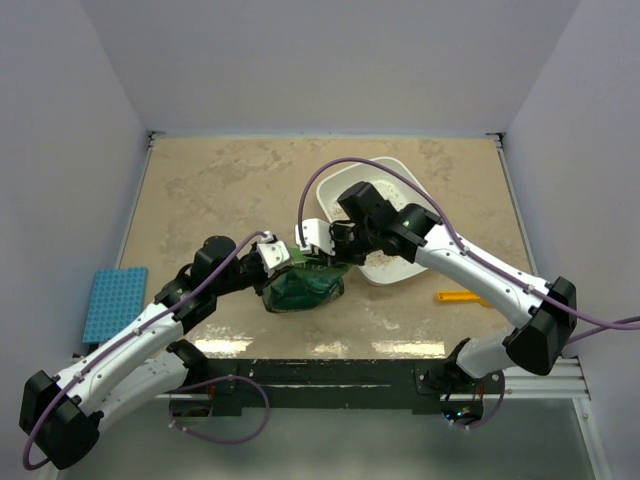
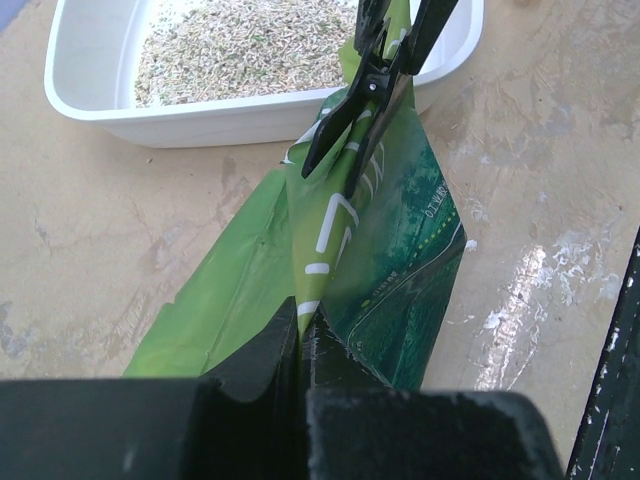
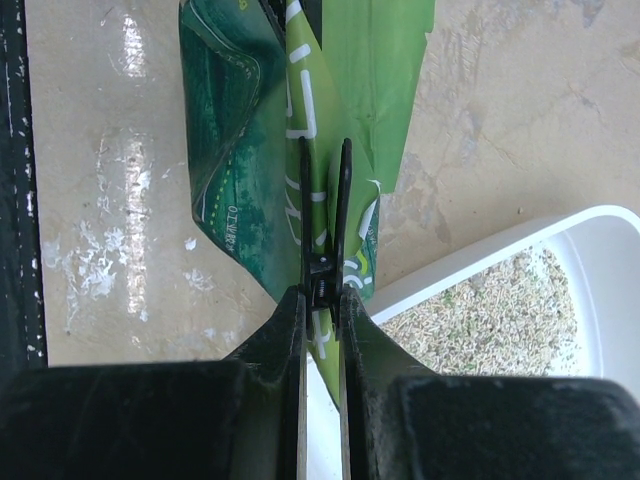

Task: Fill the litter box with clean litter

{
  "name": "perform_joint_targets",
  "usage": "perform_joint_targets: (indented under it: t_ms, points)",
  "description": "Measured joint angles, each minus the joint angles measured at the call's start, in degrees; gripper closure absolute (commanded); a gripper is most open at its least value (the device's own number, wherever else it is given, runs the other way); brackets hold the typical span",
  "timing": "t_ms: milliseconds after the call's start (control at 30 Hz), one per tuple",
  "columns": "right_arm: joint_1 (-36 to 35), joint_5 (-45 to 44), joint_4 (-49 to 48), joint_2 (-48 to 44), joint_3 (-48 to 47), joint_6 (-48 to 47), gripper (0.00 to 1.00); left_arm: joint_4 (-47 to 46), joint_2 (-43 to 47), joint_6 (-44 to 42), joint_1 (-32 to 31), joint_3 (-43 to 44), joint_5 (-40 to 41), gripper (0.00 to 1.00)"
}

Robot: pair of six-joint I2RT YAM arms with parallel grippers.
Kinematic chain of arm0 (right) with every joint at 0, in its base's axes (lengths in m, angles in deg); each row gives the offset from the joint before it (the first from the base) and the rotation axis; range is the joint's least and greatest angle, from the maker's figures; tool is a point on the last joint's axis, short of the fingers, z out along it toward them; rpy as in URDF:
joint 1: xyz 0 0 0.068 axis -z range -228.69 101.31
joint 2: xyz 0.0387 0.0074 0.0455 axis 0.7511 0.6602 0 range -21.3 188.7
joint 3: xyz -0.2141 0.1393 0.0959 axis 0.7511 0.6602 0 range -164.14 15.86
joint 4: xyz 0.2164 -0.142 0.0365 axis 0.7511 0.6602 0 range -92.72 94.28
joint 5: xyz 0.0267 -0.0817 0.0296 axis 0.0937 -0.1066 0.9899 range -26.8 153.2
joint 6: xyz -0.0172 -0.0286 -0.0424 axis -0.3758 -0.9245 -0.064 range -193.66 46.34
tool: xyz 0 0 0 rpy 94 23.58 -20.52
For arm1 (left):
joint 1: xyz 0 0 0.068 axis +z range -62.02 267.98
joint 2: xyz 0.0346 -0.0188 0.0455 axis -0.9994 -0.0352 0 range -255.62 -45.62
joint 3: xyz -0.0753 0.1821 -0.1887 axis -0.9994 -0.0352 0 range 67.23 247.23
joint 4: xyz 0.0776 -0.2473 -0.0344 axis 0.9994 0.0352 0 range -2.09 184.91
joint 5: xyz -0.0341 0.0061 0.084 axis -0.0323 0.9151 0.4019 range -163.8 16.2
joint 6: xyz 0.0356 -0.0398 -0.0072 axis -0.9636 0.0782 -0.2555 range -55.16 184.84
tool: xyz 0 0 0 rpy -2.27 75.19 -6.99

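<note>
From above, the box (image 1: 392,166) stands on the surface (image 1: 200,190) right of the middle. The right arm covers most of it, so the litter inside can hardly be seen. The bag (image 1: 300,292) lies just in front of the box. The left pincer (image 1: 282,264) and the right pincer (image 1: 324,256) are both at its top, but their fingertips cannot be made out here. A blue rack (image 1: 113,303) lies at the left edge, and a small orange thing (image 1: 460,297), too small to name, lies at the right. In the left wrist view, the left pincer is closed together on a fold of the bag. The litter (image 2: 240,45) lies in the box, whose far end is cut off. In the right wrist view, the right pincer is clamped on a thin black clip (image 3: 320,272) that sits on the bag's edge; what kind of clip it is I cannot tell. Only a corner of the box shows, with litter in it.
</note>
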Motion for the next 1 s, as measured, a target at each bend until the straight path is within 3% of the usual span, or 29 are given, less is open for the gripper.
perform_joint_targets:
  t_ms: [400,467,500,1000]
  points:
    - [0.02,0.28,-1.05,0.13,0.39,1.11,0.76,0.28,0.15,0.00,0.02,0.00,0.61,1.00]
    - [0.02,0.31,-1.03,0.00,0.46,1.36,0.55,0.28,0.15,0.00,0.02,0.00,0.61,1.00]
    - [0.02,0.31,-0.98,-0.11,0.52,1.57,0.02,0.26,0.20,0.00,0.02,0.00,0.57,1.00]
    - [0.79,-2.86,1.11,-4.79,2.45,4.72,0.02,0.76,1.22,0.02,0.04,0.00,0.17,1.00]
